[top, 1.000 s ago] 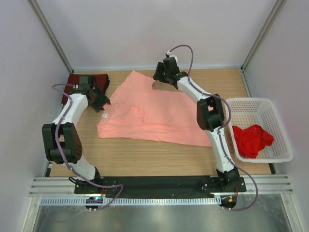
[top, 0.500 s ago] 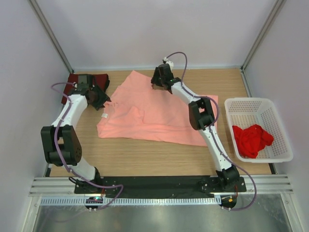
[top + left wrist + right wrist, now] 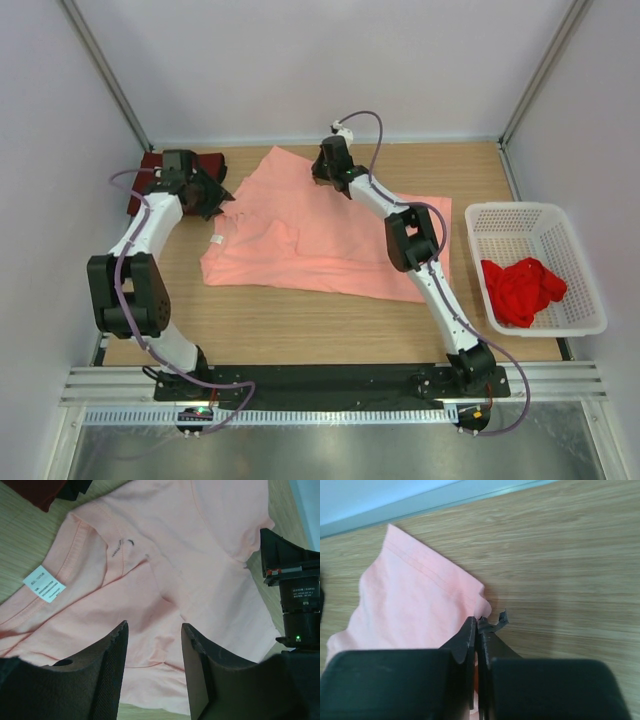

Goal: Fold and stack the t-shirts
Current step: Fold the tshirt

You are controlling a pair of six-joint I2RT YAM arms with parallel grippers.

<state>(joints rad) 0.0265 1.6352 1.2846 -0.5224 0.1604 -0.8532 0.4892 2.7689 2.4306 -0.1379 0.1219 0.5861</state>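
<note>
Cloth of salmon-pink t-shirt [image 3: 310, 235] pinched at far edge by right hand [image 3: 479, 622]; left hand [image 3: 152, 630] released, hovering over neck end, leftward

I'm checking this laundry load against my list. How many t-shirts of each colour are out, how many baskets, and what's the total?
salmon-pink t-shirt, spread on the table: 1
dark maroon t-shirt, at the far left corner: 1
black t-shirt, under the maroon one: 1
bright red t-shirt, bunched in the basket: 1
white basket: 1
Total: 5 things, 4 of them t-shirts
</note>
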